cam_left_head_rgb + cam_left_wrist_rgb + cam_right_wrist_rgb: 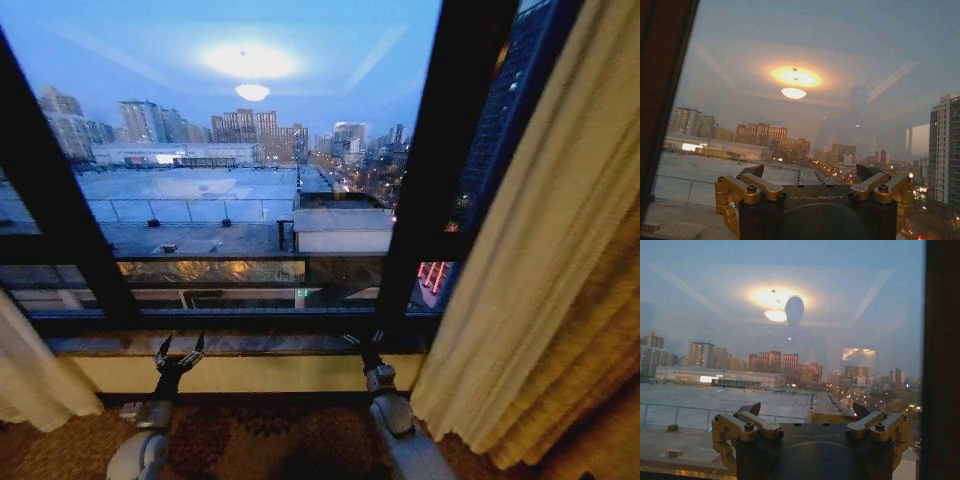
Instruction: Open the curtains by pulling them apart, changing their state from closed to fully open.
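The curtains hang drawn apart at the sides of the window. One sheer cream panel (30,375) is bunched at the lower left, the other (530,270) falls in pleats down the right. Between them the glass is uncovered. My left gripper (178,352) is open, low in front of the sill, holding nothing. My right gripper (364,342) stands beside it to the right, also open and apart from the right panel. In the left wrist view the left gripper (810,172) faces bare glass with its fingers spread; the right gripper (807,410) does the same in the right wrist view.
A thick golden drape (605,390) hangs outside the right sheer panel. Dark window mullions (435,180) slant up on the right and on the left (50,200). The sill (260,345) runs across in front of the grippers. Patterned carpet (270,440) lies below.
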